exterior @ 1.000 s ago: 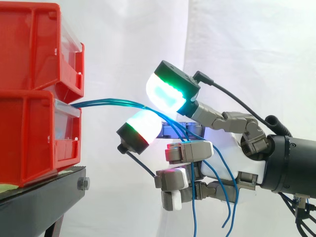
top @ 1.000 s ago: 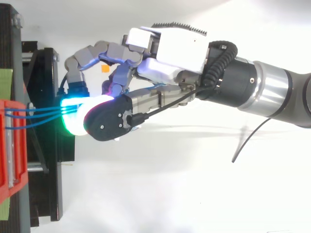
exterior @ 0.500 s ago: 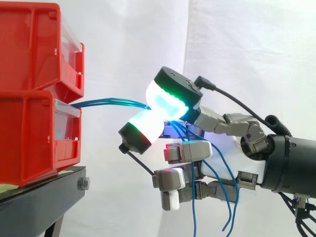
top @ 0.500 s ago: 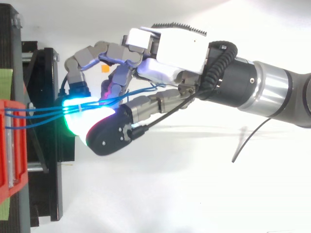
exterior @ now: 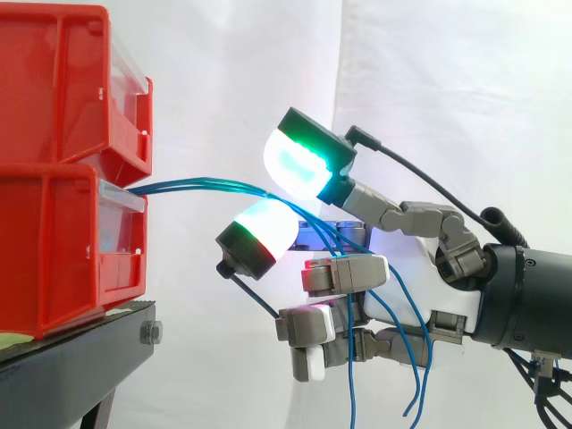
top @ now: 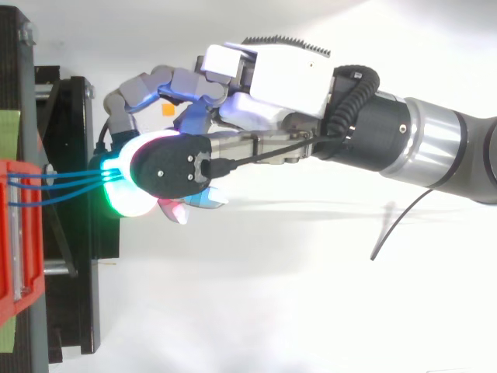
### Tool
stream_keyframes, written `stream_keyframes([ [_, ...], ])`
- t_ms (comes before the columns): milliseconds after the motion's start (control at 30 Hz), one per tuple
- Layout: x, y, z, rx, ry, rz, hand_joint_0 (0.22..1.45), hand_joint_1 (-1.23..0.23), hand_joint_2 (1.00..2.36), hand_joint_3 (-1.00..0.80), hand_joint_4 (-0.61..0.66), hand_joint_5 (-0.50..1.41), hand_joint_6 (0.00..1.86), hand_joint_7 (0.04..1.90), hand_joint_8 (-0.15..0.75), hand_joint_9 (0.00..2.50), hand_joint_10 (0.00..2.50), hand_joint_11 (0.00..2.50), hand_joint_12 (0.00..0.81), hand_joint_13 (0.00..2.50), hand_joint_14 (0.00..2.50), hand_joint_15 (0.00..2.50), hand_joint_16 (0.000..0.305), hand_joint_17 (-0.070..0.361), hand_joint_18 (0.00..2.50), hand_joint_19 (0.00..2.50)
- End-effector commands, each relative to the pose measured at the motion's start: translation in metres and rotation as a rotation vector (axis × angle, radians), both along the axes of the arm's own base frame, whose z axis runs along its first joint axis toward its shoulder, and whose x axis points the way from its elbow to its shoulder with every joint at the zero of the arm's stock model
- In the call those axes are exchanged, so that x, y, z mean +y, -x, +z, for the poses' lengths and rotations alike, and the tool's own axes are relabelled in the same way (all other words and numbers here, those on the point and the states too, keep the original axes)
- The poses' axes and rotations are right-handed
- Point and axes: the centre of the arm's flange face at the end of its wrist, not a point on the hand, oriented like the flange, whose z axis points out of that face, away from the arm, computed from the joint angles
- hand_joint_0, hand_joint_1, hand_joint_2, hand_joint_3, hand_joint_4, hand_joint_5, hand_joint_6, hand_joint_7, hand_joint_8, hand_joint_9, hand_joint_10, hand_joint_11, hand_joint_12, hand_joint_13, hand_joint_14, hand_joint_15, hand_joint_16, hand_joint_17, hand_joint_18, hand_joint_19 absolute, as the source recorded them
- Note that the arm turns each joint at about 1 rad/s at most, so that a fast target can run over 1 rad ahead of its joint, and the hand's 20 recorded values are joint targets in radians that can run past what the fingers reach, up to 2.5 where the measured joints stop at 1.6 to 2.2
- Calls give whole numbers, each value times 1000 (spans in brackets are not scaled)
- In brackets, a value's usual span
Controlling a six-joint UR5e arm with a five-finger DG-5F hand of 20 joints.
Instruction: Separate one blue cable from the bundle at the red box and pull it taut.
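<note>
White curtain (exterior: 447, 80) behind stacked red bins (exterior: 54, 179) on a black stand (exterior: 80, 357), left of frame. Bundle of blue cables (exterior: 206, 186) leaves the bins at centre left, passes between two glowing pads (exterior: 299, 163) of the hand (exterior: 451, 297), then dangles at lower right. Pads stand apart, clamping nothing.

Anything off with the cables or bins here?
Nothing damaged or spilled. The blue cables leave the red bins bunched together, pass slack between the parted pads of the hand, and dangle loose below it. None is separated or taut.
</note>
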Motion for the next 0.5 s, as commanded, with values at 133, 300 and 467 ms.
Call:
stream_keyframes([
  [133,0,0,0,0,0,0,612,-728,1017,-250,49,-171,850,1278,268,1450,24,1753,371,1225,34,1076,55,123,953,896],
  [300,0,0,0,0,0,0,646,-812,1018,-242,25,-181,865,1251,265,1403,24,1751,364,1188,35,1068,54,123,928,878],
  [467,0,0,0,0,-1,2,721,-860,1002,-476,15,-188,873,1207,259,1368,24,1746,355,1157,35,1050,54,121,887,833],
])
